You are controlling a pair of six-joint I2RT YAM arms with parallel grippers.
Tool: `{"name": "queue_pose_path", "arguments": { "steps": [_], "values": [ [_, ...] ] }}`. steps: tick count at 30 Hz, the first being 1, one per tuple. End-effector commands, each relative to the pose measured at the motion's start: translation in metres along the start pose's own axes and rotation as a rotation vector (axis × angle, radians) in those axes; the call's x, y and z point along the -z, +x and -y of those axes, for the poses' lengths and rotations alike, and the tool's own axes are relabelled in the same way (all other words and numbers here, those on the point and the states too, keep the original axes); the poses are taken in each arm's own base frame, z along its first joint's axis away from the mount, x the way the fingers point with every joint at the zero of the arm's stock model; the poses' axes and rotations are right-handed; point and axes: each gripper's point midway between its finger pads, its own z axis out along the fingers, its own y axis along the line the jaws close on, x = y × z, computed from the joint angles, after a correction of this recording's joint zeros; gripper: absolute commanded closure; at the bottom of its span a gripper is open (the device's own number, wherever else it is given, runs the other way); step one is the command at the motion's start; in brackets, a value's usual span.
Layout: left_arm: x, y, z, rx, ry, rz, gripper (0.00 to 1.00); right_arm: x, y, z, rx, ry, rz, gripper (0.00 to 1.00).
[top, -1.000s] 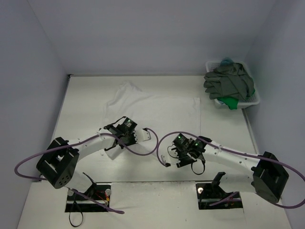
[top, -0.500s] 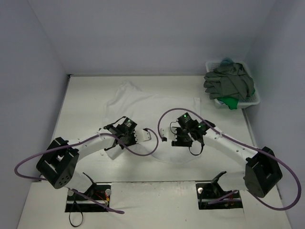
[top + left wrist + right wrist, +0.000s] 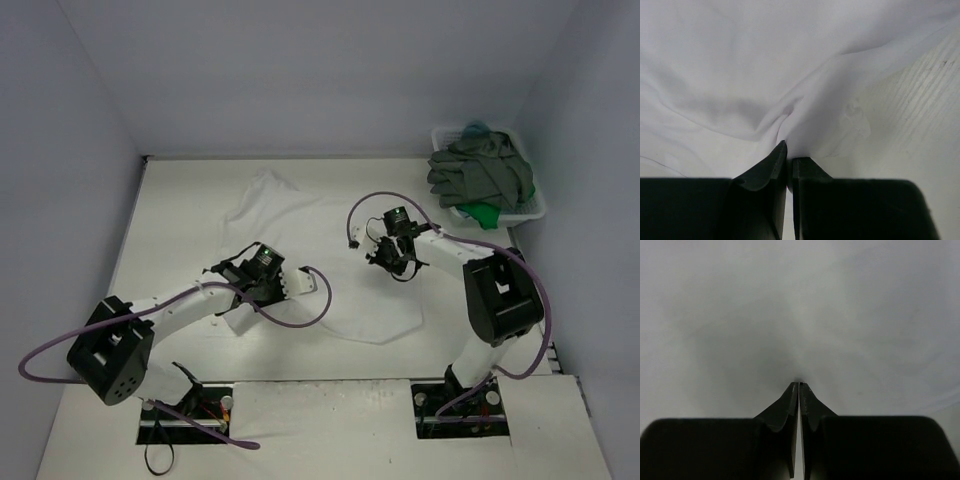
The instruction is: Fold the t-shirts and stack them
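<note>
A white t-shirt (image 3: 330, 235) lies spread on the table, wrinkled at its near left. My left gripper (image 3: 303, 285) is shut on a raised fold of it; in the left wrist view the cloth (image 3: 790, 75) puckers into the closed tips of that gripper (image 3: 789, 156). My right gripper (image 3: 378, 250) sits over the shirt's right half. In the right wrist view its jaws are shut (image 3: 799, 385), tips pressed into the white cloth (image 3: 800, 300) with a small pucker between them. A dark grey t-shirt (image 3: 480, 170), a green one (image 3: 482, 213) and a teal one (image 3: 475, 128) are piled in the basket.
The white lattice basket (image 3: 532, 210) stands at the back right corner, against the right wall. Purple cables (image 3: 310, 310) loop from both arms over the shirt. Bare tabletop (image 3: 180, 230) shows to the shirt's left, and the two arm bases sit at the near edge.
My right arm swung from the shirt's near hem up to its right half, and its jaws went from open to shut. The left gripper stayed shut in nearly the same place.
</note>
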Motion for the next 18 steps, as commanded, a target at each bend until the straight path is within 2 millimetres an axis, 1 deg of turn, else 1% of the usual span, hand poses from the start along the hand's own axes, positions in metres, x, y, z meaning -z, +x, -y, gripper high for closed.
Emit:
{"name": "queue_pose_path", "arguments": {
  "steps": [1,3,4,5,7,8,9,13,14,16,17,18],
  "values": [
    [0.015,-0.010,-0.006,0.007,-0.026,0.052,0.97,-0.013,-0.010,0.026,-0.064,0.023,0.045,0.99],
    [0.018,-0.008,-0.005,0.004,-0.030,0.049,0.97,-0.017,-0.008,0.033,-0.078,0.027,0.041,0.99],
    [0.020,-0.009,-0.006,0.002,-0.034,0.056,0.97,-0.023,-0.004,0.033,-0.083,0.018,0.027,0.98],
    [0.021,-0.008,-0.005,0.002,-0.029,0.055,0.97,-0.024,-0.006,0.038,-0.086,0.024,0.030,0.98],
    [0.021,-0.009,-0.004,0.008,-0.026,0.060,0.97,-0.033,-0.002,0.040,-0.090,0.016,0.012,0.98],
    [0.021,-0.010,-0.003,0.011,-0.022,0.061,0.97,-0.034,-0.003,0.045,-0.090,0.018,0.013,0.98],
    [0.021,-0.010,-0.003,0.014,-0.020,0.062,0.97,-0.041,0.000,0.044,-0.091,0.005,0.003,0.98],
    [0.021,-0.012,-0.003,0.014,-0.015,0.065,0.97,-0.052,0.000,0.054,-0.094,0.004,-0.003,0.97],
    [0.021,-0.012,-0.003,0.016,-0.015,0.065,0.97,-0.057,0.004,0.054,-0.104,-0.004,-0.015,0.97],
    [0.021,-0.012,-0.004,0.019,-0.018,0.066,0.97,-0.060,0.004,0.060,-0.103,0.008,-0.019,0.96],
    [0.021,-0.013,-0.003,0.020,-0.017,0.068,0.97,-0.062,0.007,0.062,-0.111,0.007,-0.026,0.95],
    [0.020,-0.014,-0.004,0.023,-0.017,0.074,0.97,-0.062,0.007,0.064,-0.117,0.009,-0.025,0.91]
  ]
}}
